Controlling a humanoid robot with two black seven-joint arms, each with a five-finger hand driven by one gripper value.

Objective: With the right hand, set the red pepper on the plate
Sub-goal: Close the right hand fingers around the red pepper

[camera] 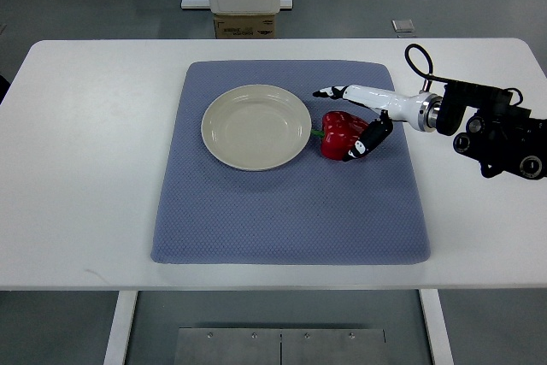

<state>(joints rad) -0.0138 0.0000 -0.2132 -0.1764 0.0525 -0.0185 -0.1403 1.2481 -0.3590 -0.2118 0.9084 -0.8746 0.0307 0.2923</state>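
Fingers (329, 91) of the robot's right hand (359, 117) spread around a red pepper (339, 132), one white digit reaching past its far side while a dark-tipped thumb sits at its near right flank. They do not grip the pepper but only bracket it. The pepper lies on a blue-grey mat (291, 211), its green stem pointing toward the plate (255, 126) just beside it, rim and stem nearly touching. That closeness suggests only a short carry to the left remains. The cream plate is bare, with nothing resting inside it. Behind the hand, the white forearm and black wrist housing enter from the right edge across a white table (85, 168). No left arm appears.
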